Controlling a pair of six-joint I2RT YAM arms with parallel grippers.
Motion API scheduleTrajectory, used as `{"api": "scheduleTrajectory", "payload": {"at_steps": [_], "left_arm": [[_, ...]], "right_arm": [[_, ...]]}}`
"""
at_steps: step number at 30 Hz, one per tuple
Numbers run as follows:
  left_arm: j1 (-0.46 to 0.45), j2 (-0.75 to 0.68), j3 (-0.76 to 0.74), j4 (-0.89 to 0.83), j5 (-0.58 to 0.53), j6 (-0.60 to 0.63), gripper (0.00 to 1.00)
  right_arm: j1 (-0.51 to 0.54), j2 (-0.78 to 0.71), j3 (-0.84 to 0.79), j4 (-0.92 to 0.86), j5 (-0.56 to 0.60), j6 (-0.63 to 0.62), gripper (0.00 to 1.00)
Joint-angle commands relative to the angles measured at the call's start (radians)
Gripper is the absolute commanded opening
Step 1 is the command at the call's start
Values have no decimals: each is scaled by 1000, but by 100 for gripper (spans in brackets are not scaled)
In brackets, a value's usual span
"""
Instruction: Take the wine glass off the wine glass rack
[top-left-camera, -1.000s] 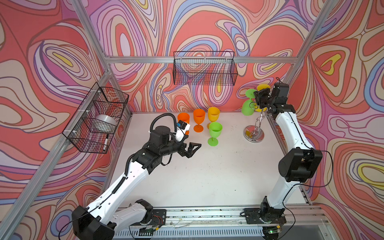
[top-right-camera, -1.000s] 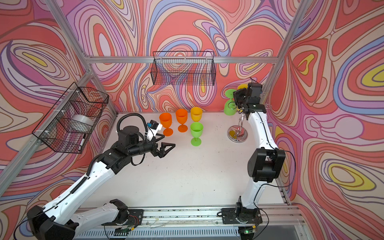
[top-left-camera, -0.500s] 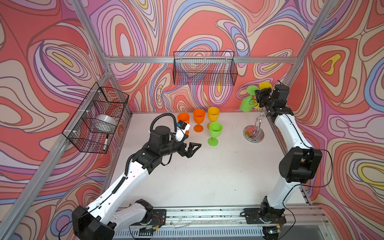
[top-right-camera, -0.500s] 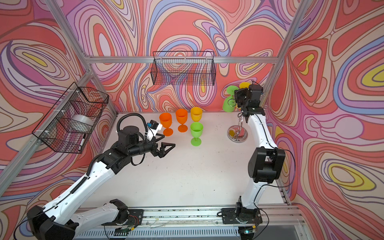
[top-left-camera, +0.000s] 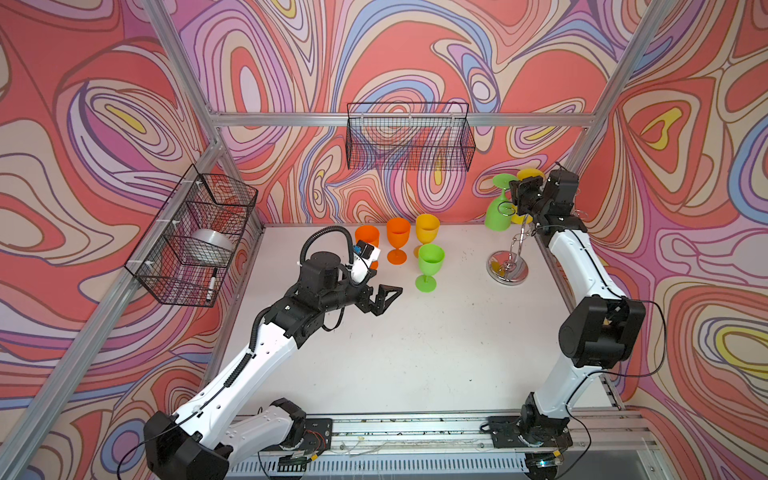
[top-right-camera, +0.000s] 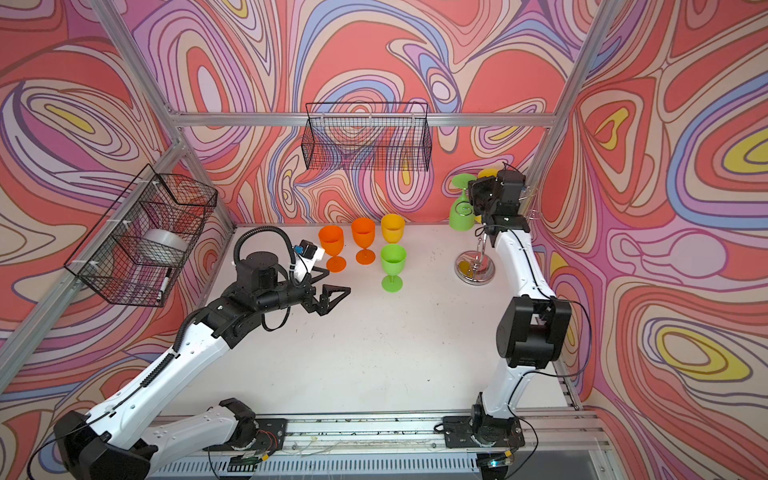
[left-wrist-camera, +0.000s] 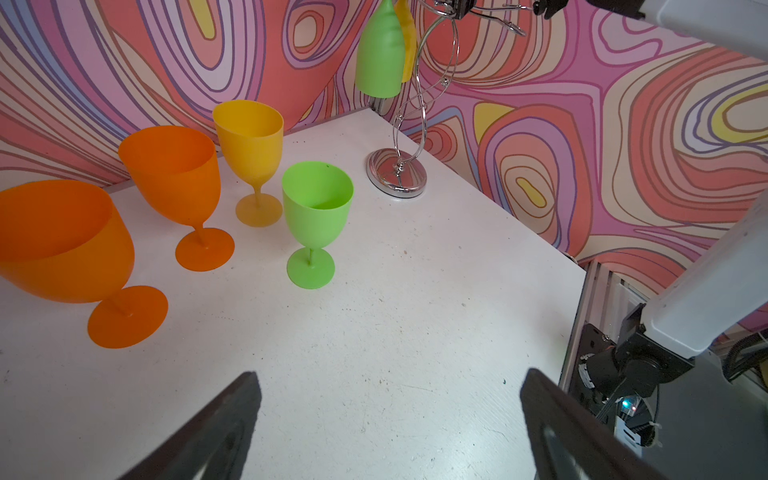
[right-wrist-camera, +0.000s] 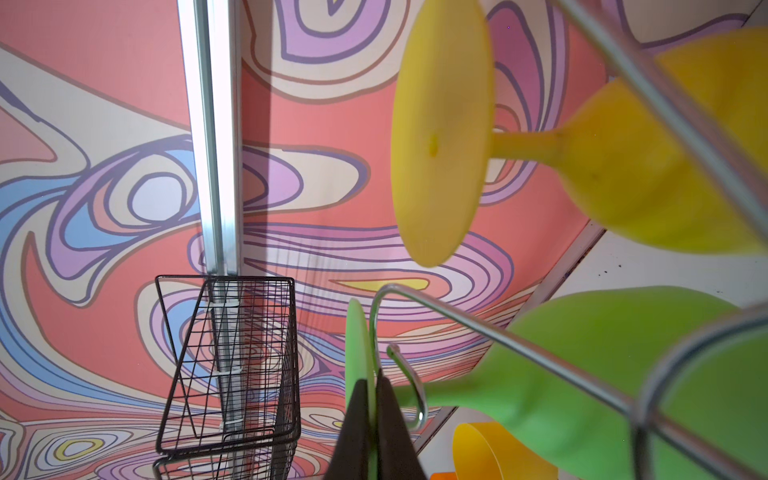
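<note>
The wine glass rack (top-left-camera: 508, 268) (top-right-camera: 475, 270) (left-wrist-camera: 397, 174) stands at the table's back right, a chrome stand with a round mirrored base. A green wine glass (top-left-camera: 497, 212) (top-right-camera: 461, 214) (left-wrist-camera: 379, 62) (right-wrist-camera: 602, 365) hangs upside down from a wire arm (right-wrist-camera: 498, 332). A yellow one (top-left-camera: 530, 173) (right-wrist-camera: 440, 137) hangs behind it. My right gripper (top-left-camera: 515, 189) (top-right-camera: 473, 191) (right-wrist-camera: 371, 380) is at the rack's top, shut on the thin edge of the green glass's foot (right-wrist-camera: 357, 345). High over mid-table my left gripper (top-left-camera: 384, 286) (top-right-camera: 332, 283) (left-wrist-camera: 390, 374) is open and holds nothing.
Two orange glasses (top-left-camera: 368, 239) (top-left-camera: 397, 235), a yellow glass (top-left-camera: 427, 228) and a green glass (top-left-camera: 430, 259) stand upright at the table's back middle. Black mesh baskets hang on the back wall (top-left-camera: 409, 137) and the left wall (top-left-camera: 195, 232).
The right gripper's jaws have closed onto the green glass's foot, and the wrist has shifted slightly at the rack top. The left arm has not moved.
</note>
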Motion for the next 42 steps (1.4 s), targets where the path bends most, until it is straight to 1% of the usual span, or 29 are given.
{"api": "scheduleTrajectory", "payload": {"at_steps": [1,20,30,42], "left_arm": [[-3,3,-6,23,-2,13,98],[-3,14,-2,21,2,11,98],[-3,19,-2,18,0,13,98],[-3,25,0,17,0,11,98]], "right_arm": [[0,-41,2,0,4,-21,0],[2,-28,42,71,39,-51,0],[5,20,93,59,64,-71,0],[10,98,187,9,62,-82,0]]}}
